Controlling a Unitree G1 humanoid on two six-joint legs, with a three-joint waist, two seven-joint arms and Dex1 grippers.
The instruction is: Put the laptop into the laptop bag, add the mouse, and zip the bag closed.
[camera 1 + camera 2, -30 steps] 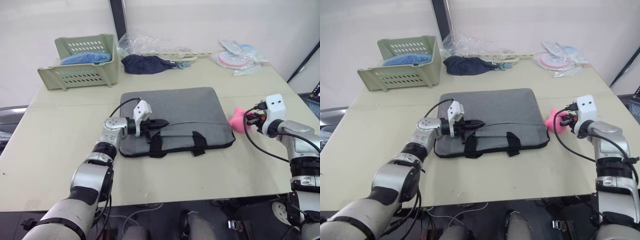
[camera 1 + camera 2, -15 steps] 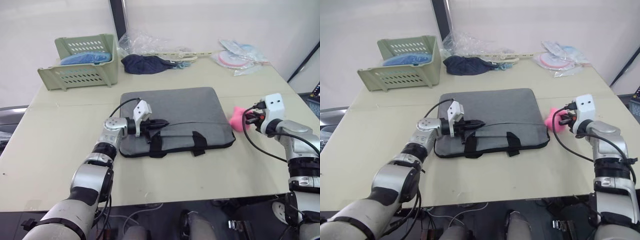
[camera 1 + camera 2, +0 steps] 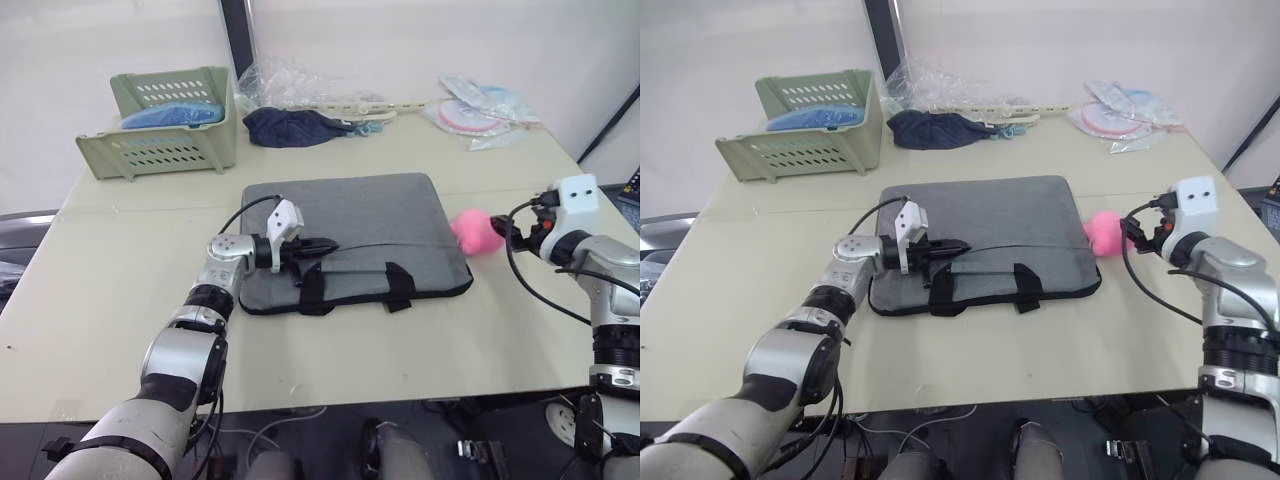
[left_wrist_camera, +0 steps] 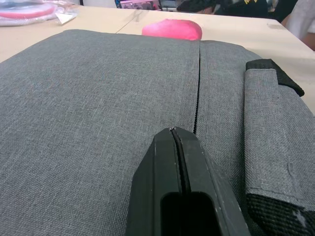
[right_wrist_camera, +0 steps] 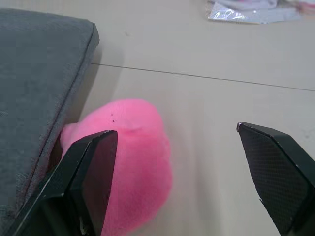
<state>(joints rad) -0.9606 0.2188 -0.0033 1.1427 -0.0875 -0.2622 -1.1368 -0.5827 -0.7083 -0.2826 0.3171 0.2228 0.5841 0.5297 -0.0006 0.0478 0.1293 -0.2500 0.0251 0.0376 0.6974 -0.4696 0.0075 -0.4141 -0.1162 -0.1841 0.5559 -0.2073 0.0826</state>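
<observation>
The grey laptop bag [image 3: 350, 220] lies flat in the middle of the table, its black strap handles [image 3: 398, 285] toward the front edge. My left gripper [image 3: 326, 243] is shut, with nothing between its fingers, and rests on the bag's top just behind the handles. A black zip line [image 4: 197, 98] runs away from its tip. The pink fluffy charm [image 3: 475, 231] lies on the table against the bag's right edge. My right gripper [image 5: 173, 132] stands wide open just right of the charm, one finger beside it and apart from it. The laptop and the mouse are hidden or out of view.
A green slatted basket [image 3: 165, 125] holding something blue stands at the back left. A dark blue cloth bundle [image 3: 295, 128] and clear plastic wrapping [image 3: 300, 88] lie behind the bag. Plastic packets [image 3: 480, 110] sit at the back right.
My right gripper has opened, let go of the pink charm and drawn back to the right. The charm now rests beside the bag. The left gripper has not moved.
</observation>
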